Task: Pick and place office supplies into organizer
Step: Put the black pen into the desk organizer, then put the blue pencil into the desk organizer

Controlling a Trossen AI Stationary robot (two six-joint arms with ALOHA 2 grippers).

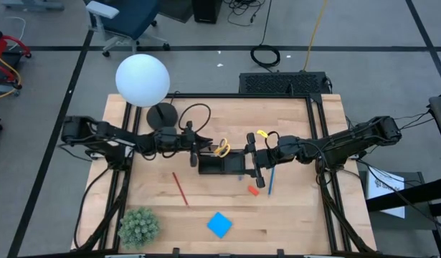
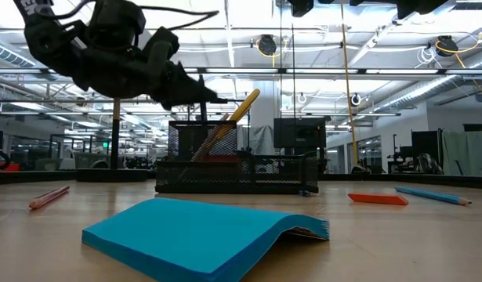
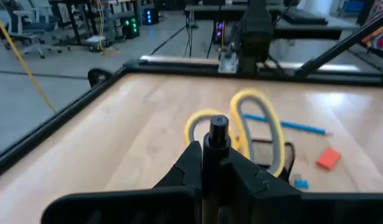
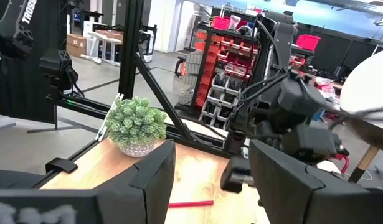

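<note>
The black mesh organizer (image 1: pixel 220 164) (image 2: pixel 233 168) stands mid-table, with the yellow-handled scissors (image 1: pixel 221 147) (image 3: pixel 260 118) sticking up out of it. My left gripper (image 1: pixel 195 149) (image 2: pixel 195 88) (image 3: pixel 216 149) hovers just left of it, shut on a black pen (image 3: pixel 217 129). My right gripper (image 1: pixel 253 159) (image 4: pixel 213 168) is open and empty at the organizer's right end. On the table lie a red pencil (image 1: pixel 180 188), a blue pencil (image 1: pixel 270 179), an orange eraser (image 1: pixel 253 190) and a blue note pad (image 1: pixel 219 224) (image 2: pixel 201 235). My left gripper pinches the black pen between its two fingers, and the pen's blunt end (image 3: pixel 217 124) sticks out past them. The pen stands upright, across the fingers. Its lower end is at the organizer's left end.
A white globe lamp (image 1: pixel 143 80) with a round black base (image 1: pixel 161 115) stands at the far left. A green spiky plant (image 1: pixel 139 226) sits at the near left. Black frame rails run along the table's edges. Bare wood shows between the organizer and the near edge.
</note>
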